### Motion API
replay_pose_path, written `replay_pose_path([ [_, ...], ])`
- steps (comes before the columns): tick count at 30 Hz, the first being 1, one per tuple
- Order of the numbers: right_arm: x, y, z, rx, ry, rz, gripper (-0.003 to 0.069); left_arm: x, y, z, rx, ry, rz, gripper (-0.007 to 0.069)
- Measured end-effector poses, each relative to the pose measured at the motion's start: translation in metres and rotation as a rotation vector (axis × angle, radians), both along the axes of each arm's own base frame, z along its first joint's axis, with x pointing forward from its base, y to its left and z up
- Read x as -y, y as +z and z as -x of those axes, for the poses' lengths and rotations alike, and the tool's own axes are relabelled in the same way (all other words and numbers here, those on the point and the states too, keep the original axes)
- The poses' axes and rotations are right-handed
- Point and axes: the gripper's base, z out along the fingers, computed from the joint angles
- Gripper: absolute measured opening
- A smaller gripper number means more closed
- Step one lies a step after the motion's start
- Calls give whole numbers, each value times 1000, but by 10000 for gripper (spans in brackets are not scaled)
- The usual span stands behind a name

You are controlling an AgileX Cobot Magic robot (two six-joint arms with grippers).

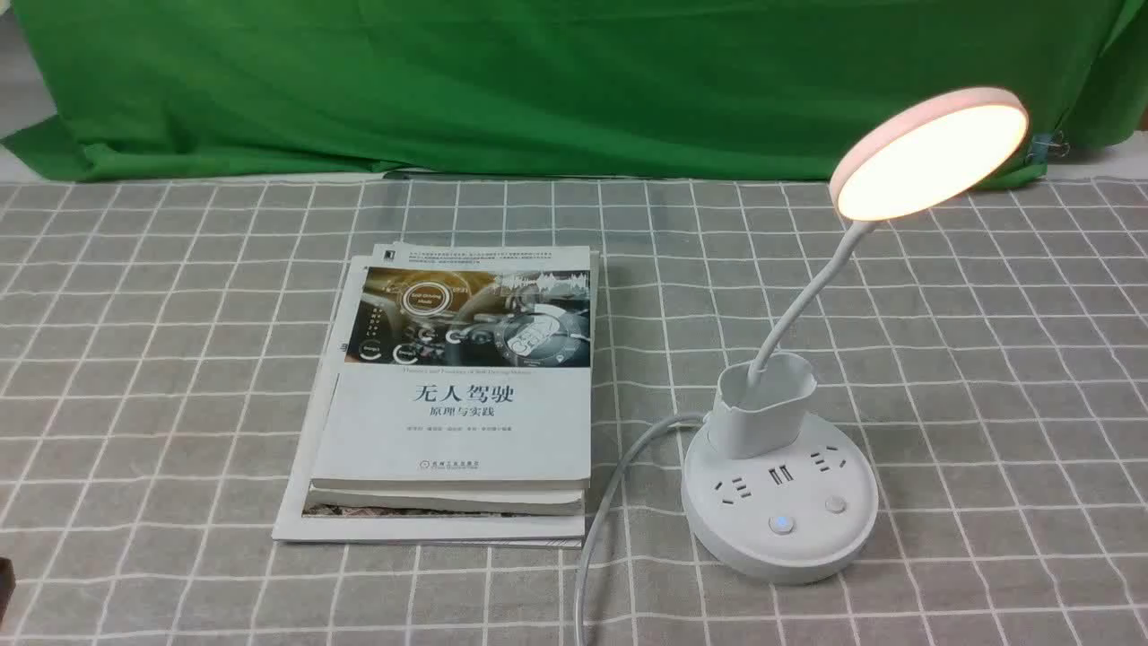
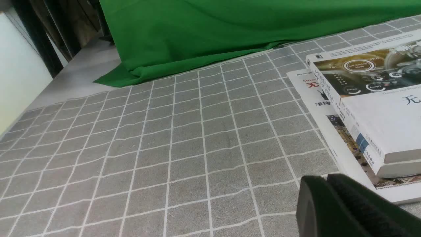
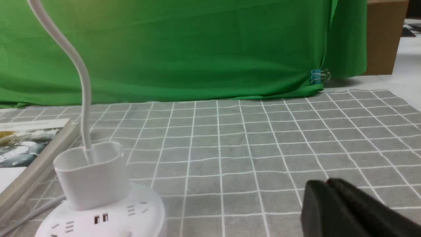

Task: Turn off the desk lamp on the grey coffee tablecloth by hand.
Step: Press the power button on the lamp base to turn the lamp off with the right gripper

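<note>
Front view: wrinkled grey cloth (image 1: pixel 197 377), white grid; lit lamp (image 1: pixel 780 520), socketed round base, at four o'clock; glossy books (image 1: pixel 457 422) near centre; green drape (image 1: pixel 538 90) at twelve. Left wrist view: left gripper (image 2: pixel 335 204), dark, blurred; whether apart or together, cannot tell. Right wrist view: right gripper (image 3: pixel 338 207) likewise undetermined; cardboard box (image 3: pixel 381 38) beyond drape.

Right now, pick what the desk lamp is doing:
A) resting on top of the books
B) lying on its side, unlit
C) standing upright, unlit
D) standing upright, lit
D: the lamp's round head glows bright, and its base sits flat on the grey cloth.
</note>
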Motion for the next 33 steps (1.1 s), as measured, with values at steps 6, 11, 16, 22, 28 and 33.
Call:
replay_pose_path([
  [6, 0, 2, 0, 22, -3, -1, 55, 0, 0, 0, 0, 0, 0, 19],
  [11, 1, 5, 0, 57, -8, -3, 55, 0, 0, 0, 0, 0, 0, 19],
  [16, 1, 5, 0, 57, -8, -2, 55, 0, 0, 0, 0, 0, 0, 19],
  [22, 3, 17, 1, 178, -22, -146, 55, 0, 0, 0, 0, 0, 0, 19],
  [28, 7, 47, 8, 458, -36, -203, 55, 0, 0, 0, 0, 0, 0, 19],
  [33, 5, 95, 10, 431, -13, -226, 55, 0, 0, 0, 0, 0, 0, 19],
])
